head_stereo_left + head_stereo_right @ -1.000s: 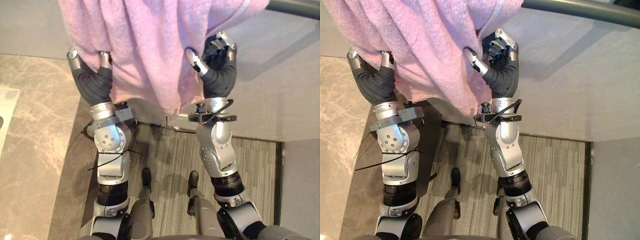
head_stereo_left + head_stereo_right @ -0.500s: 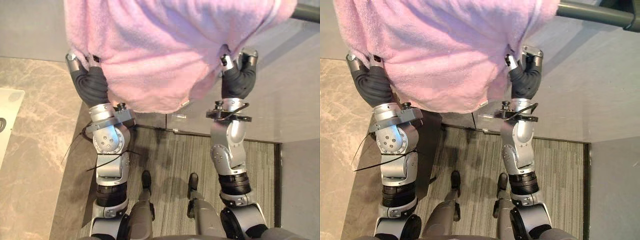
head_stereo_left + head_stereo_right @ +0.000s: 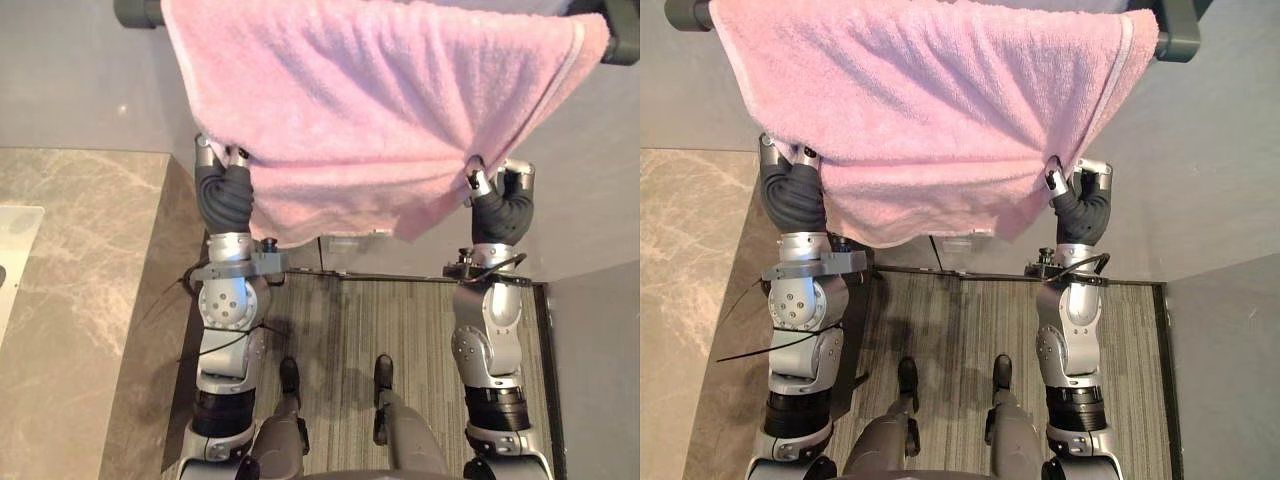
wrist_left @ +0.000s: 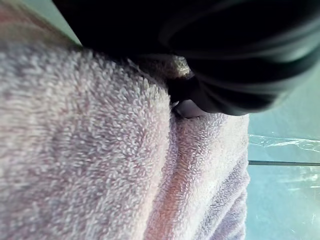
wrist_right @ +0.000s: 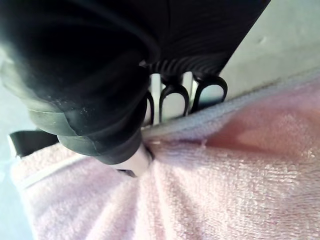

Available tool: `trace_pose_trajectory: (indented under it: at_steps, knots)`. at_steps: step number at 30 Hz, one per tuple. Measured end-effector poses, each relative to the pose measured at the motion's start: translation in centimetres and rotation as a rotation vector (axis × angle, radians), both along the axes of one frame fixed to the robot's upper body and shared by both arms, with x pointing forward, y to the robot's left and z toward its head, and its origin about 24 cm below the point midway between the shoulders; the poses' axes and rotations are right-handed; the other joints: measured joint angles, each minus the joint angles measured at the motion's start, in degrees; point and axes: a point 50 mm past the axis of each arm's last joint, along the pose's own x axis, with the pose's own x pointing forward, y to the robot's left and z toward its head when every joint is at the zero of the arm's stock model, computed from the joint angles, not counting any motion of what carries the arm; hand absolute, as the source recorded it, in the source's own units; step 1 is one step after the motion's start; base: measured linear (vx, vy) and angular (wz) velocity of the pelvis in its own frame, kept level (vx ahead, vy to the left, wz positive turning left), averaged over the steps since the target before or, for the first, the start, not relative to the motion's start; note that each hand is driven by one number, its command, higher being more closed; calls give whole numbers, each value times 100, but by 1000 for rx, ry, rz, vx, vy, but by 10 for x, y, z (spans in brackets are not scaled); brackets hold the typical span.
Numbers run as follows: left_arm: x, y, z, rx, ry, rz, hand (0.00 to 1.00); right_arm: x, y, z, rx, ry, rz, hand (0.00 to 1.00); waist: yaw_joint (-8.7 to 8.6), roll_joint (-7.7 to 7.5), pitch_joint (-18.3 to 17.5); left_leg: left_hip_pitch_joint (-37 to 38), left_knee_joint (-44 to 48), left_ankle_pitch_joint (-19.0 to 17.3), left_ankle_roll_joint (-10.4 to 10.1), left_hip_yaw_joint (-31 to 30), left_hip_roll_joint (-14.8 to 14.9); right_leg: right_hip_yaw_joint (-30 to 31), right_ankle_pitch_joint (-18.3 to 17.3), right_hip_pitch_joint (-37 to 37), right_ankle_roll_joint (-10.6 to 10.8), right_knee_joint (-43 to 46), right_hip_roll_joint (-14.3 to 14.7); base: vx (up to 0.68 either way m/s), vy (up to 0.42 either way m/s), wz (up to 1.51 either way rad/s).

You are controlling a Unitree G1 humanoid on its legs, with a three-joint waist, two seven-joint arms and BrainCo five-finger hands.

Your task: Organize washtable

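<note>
A pink towel (image 3: 370, 110) hangs spread flat over a dark rail (image 3: 1175, 35) on the grey wall. My left hand (image 3: 222, 180) is at the towel's lower left corner, its fingers curled into the hem. In the left wrist view the thumb (image 4: 187, 107) presses into the pink towel (image 4: 90, 150). At the lower right corner my right hand (image 3: 497, 195) pinches the hem. The right wrist view shows the thumb (image 5: 135, 162) clamping the towel's edge (image 5: 210, 200) against the fingers (image 5: 172, 97) behind it.
A marble counter (image 3: 70, 260) runs along the left, with the corner of a white basin (image 3: 12, 250) at its edge. Below the towel lies a striped floor mat (image 3: 400, 320). A grey wall (image 3: 600, 170) stands behind and to the right.
The towel was bunched between my hands; it now hangs wide and flat over the rail. My right hand moved out to the right, and the view has shifted so both rail ends show.
</note>
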Motion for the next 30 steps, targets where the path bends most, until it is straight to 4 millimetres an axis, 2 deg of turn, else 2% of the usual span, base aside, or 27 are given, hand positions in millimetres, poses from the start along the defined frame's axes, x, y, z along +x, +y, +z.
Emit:
trace_pose_trajectory:
  at_steps: [4,6,7,11,16,17,22,30]
  knots:
    - [-3,-3,-9,9,34,-17,100,-5,-2,-13,8,61,-5,100,1,-129,-181,96,0,-31,-42,64,75,48,47,105,-6,-96,82,31,-18,-9]
    - [-4,-3,-14,16,54,-22,100,-6,-2,-18,17,80,-6,100,0,-144,-285,142,0,-56,-55,85,88,63,47,158,-7,-139,96,43,-12,-7]
    - [-5,-4,-16,11,63,-24,100,-6,-2,-20,16,90,-7,0,2,-144,-352,146,0,-63,-54,113,85,93,54,161,-12,-162,97,37,1,-8]
    - [-6,0,-23,19,91,18,100,-10,-7,-29,19,126,-24,0,8,-142,-474,180,0,-79,-55,131,86,126,63,190,-9,-186,102,20,3,-4]
    - [-9,13,-35,18,141,93,100,-18,-27,-43,58,181,-101,0,0,-135,-662,297,-1,-130,-57,144,88,139,88,350,-2,-326,107,14,1,-3]
    - [-9,13,-36,21,144,92,0,-20,-29,-46,59,190,-109,0,0,-135,-709,297,-1,-133,-58,143,88,137,109,367,-5,-360,109,0,0,0]
    - [-11,16,-60,43,255,112,0,-21,-29,-56,49,242,-100,0,5,-124,-809,379,-3,-138,-61,138,96,135,165,510,-11,-485,123,0,0,0]
    - [-19,21,-89,70,380,108,0,-30,-28,-97,-8,442,-106,0,8,-119,-1072,461,-11,-148,-73,128,95,133,199,652,2,-627,125,0,0,0]
